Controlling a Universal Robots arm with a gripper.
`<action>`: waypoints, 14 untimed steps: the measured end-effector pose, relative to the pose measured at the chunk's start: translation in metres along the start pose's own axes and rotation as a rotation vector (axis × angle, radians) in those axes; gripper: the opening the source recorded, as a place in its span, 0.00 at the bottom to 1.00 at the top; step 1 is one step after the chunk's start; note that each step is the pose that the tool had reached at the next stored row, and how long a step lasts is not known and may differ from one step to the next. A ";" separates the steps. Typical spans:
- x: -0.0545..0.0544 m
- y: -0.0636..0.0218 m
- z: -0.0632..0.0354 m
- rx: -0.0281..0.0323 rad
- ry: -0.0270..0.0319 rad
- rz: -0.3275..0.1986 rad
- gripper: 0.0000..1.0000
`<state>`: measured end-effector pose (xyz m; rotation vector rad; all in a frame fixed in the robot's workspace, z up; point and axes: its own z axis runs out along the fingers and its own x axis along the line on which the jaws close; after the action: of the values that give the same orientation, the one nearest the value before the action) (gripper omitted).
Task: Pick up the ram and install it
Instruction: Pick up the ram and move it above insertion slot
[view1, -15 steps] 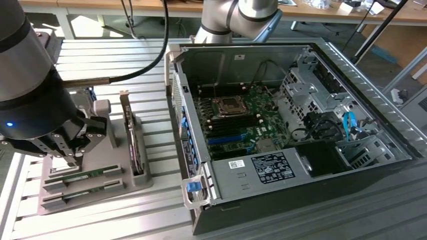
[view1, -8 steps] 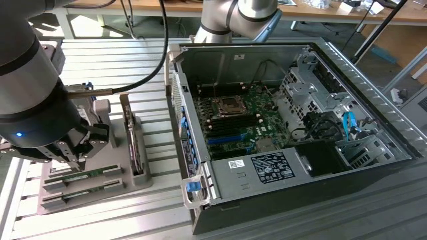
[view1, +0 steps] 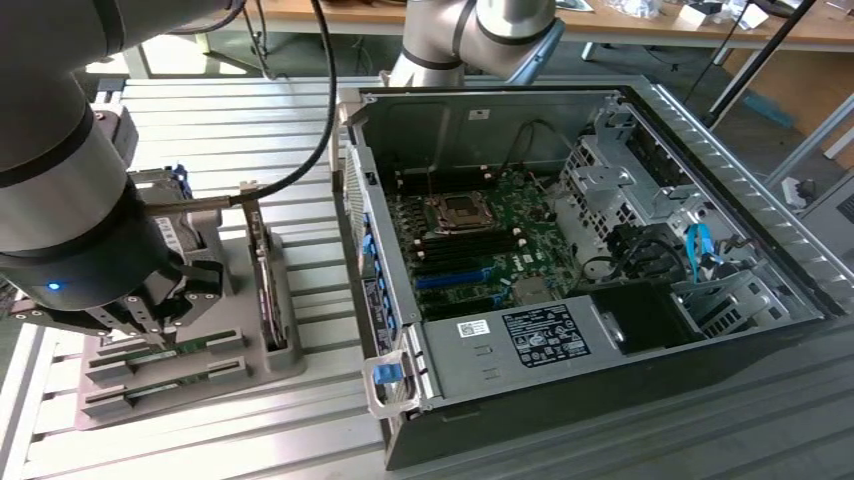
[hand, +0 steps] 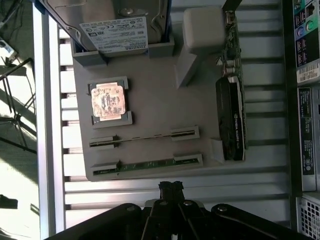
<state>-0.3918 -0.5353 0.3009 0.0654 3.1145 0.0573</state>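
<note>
A slatted aluminium desk (view1: 200, 440) carried a grey fixture tray (hand: 155, 110) on the exterior view's left and an open computer case (view1: 574, 250) on its right, the motherboard (view1: 474, 240) lying exposed inside.

The tool (hand: 171, 186) hung from the arm above the ram end of the tray with its dark fingers pressed together, nothing between them. Whether it touched anything could not be told.

Nearest to it was the ram (hand: 150, 163), a thin green stick standing on its long edge in the tray's outermost slot, each end seated in a small grey holder. Its long axis ran parallel to the tray's near edge, one end pointing toward the expansion card (hand: 231, 117) and the other toward the tray's open side. A second ram stick (hand: 145, 136) sat in the next slot inward, parallel to the first and close beside it. Which of the two the tool was lined up on was not clear.

Further into the tray lay a square processor chip (hand: 109, 100) in its own recess, and beyond it a hard drive (hand: 117, 22) stood propped in a holder.
</note>
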 end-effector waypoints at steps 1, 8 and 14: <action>0.000 -0.0001 0.0017 0.0000 0.0000 0.000 0.10; 0.000 -0.0009 0.0156 -0.0001 0.0003 -0.003 0.10; 0.001 -0.0015 0.0274 -0.0001 0.0004 -0.005 0.10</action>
<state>-0.3918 -0.5358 0.2735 0.0570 3.1150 0.0573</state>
